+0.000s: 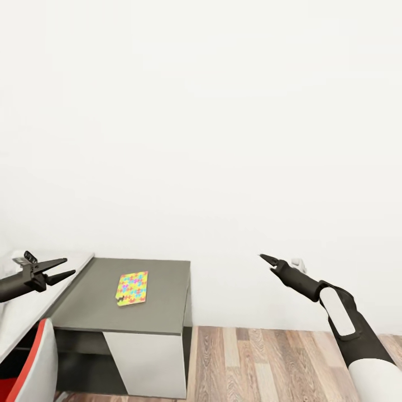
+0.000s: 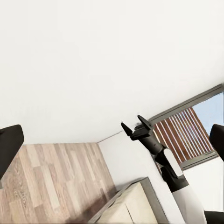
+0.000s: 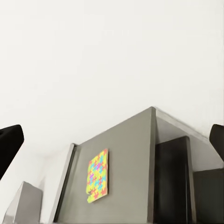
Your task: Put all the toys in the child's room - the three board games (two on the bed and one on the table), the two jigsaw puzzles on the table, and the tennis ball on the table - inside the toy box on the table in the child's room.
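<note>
Currently I face a plain white wall (image 1: 223, 111) with a low dark grey cabinet (image 1: 162, 279) at the near left. One thin, roughly square jigsaw puzzle panel of small yellow, pink, blue and green pieces (image 1: 132, 288) lies flat on the cabinet top, towards its left half, apart from both arms. The right wrist view shows the same panel (image 3: 97, 175) on the grey top.

Left gripper (image 1: 60, 268): dark fingers spread apart, empty, hovering at the far left over the edge of a pale grey surface (image 1: 33, 307), just left of the cabinet. Right gripper (image 1: 267, 258): in the head view its tips look almost together; in the left wrist view (image 2: 136, 124) the two fingers stand apart. I read it as parted, nothing held. It hangs over the wood-plank floor (image 1: 279, 363), well to the right of the cabinet.

A red and white chair back (image 1: 33, 363) sits at the near left corner.

Progress, as judged: this puzzle is not yet collected, and I cannot tell the state of the other toys from here. Likely next step: reach for the panel.
</note>
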{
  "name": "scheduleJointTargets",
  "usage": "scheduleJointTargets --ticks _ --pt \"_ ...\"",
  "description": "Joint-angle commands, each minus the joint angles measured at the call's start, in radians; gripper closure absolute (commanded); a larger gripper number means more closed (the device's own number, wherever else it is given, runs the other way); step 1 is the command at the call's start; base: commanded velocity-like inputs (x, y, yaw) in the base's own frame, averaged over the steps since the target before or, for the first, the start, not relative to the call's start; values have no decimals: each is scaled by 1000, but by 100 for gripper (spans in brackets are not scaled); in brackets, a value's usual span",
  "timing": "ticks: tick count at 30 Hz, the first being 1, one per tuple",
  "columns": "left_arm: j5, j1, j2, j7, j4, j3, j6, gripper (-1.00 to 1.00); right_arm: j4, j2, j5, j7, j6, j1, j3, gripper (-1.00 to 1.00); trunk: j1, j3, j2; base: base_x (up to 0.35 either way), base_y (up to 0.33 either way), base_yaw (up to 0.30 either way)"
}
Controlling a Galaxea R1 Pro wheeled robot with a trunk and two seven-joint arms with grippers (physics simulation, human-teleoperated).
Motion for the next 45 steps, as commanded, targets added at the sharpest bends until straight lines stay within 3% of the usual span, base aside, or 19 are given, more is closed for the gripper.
scheduleJointTargets --ticks 1,13,16,20,29,45 --pt "0 -1 0 -4 0 0 11 -100 0 0 -1 -6 6 -1 -2 -100 1 -2 -2 0 0 -180" --pt "-2 -1 0 -4 7 0 14 -100 1 11 -4 -201 7 -1 0 -100 1 -1 -2 0 0 -67" --pt "-2 -1 -5 -4 10 -6 16 -100 22 47 -1 -277 -8 -1 0 -100 1 -1 -2 0 0 -3" --pt "-2 -1 -8 23 11 -6 20 -100 42 68 2 -322 -24 -1 5 -100 1 -1 -2 0 0 -1" --pt "-3 -1 -12 115 11 -3 25 -100 49 67 1 -341 -27 -1 -1 -100 1 -1 -2 35 0 0" --pt "-4 -1 -13 123 11 -3 25 -100 75 64 -6 -343 -28 -1 -8 -100 1 -7 -2 67 0 -80"
